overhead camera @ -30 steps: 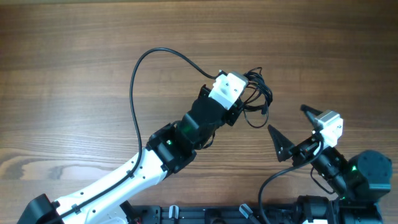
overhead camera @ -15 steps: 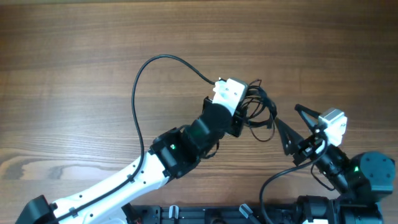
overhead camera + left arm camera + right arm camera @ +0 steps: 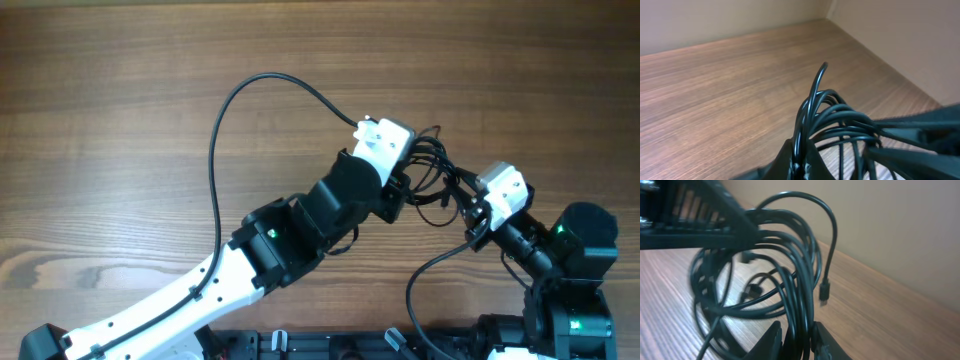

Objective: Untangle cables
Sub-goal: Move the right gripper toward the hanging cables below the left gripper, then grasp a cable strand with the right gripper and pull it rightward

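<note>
The cables [image 3: 432, 166] are a tangled bunch of thin black loops, held well above the wooden table [image 3: 120, 90] between both arms. My left gripper [image 3: 407, 182] is shut on the bunch's left side. In the left wrist view the strands [image 3: 835, 117] fan up out of its closed fingers [image 3: 785, 162]. My right gripper [image 3: 462, 196] grips the right side. In the right wrist view several strands [image 3: 797, 285] run down between its two fingers [image 3: 771, 339], which press on them from both sides. One small plug end [image 3: 824, 298] hangs free.
A thicker black arm cable [image 3: 225, 120] arcs over the table left of the left wrist. The right arm's base [image 3: 580, 250] sits at the lower right. The left gripper's black body [image 3: 690, 220] fills the top left of the right wrist view.
My right gripper moved left to the bunch and closed from wide open onto its strands. The left gripper carried the bunch slightly right, staying shut on it.
</note>
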Tool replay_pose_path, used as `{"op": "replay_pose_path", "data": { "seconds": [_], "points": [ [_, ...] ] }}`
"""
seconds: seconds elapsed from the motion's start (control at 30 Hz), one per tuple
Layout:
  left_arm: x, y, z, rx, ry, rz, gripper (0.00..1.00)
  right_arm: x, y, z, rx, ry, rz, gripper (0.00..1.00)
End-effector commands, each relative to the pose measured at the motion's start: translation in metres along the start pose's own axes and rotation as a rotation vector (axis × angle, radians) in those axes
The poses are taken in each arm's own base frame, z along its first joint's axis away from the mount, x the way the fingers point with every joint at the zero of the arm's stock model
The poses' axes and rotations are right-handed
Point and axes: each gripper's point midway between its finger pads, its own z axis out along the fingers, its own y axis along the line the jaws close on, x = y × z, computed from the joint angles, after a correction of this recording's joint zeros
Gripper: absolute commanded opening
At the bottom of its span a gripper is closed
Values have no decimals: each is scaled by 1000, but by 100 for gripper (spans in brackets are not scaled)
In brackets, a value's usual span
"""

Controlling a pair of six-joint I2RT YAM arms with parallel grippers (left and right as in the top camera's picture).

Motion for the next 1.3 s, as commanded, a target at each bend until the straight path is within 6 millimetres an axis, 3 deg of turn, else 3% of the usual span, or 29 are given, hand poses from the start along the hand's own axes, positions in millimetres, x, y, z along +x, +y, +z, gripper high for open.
{"op": "replay_pose_path", "data": {
  "seconds": [0.0,0.07,0.1,0.17,0.3,0.4,0.47,0.7,0.83,0.93,1.03,1.13,1.27],
  "points": [
    [-15,-33,-12,112,-44,11,4,-4,-9,-1,47,9,-20,21],
    [-16,-44,-14,139,-55,17,4,0,-17,-1,95,29,-5,25],
    [-16,-49,-15,152,-56,20,4,2,-21,-2,116,39,-4,35],
    [-15,-52,-16,157,-55,21,4,3,-22,-2,125,45,2,36],
    [-16,-50,-15,148,-58,19,4,5,-27,-3,152,54,31,18],
    [-23,-30,-14,36,-95,-70,4,4,-21,-2,122,46,28,8],
    [-27,-17,-14,-33,-121,-77,4,-2,-4,-1,21,11,7,5],
    [-37,29,-11,-137,-151,-237,4,-15,45,-7,-254,-98,-130,5],
    [-25,47,-10,-192,-98,-226,4,-36,58,-14,-342,-204,-171,5],
    [-7,58,-11,-238,-25,-210,4,-62,52,-18,-333,-277,-101,4],
    [1,62,-11,-255,6,-204,4,-75,48,-20,-323,-312,-55,4],
    [5,64,-12,-262,23,-200,4,-79,30,-16,-232,-301,64,4],
    [9,65,-12,-268,38,-197,4,-85,21,-16,-195,-315,148,4]
  ]
}}
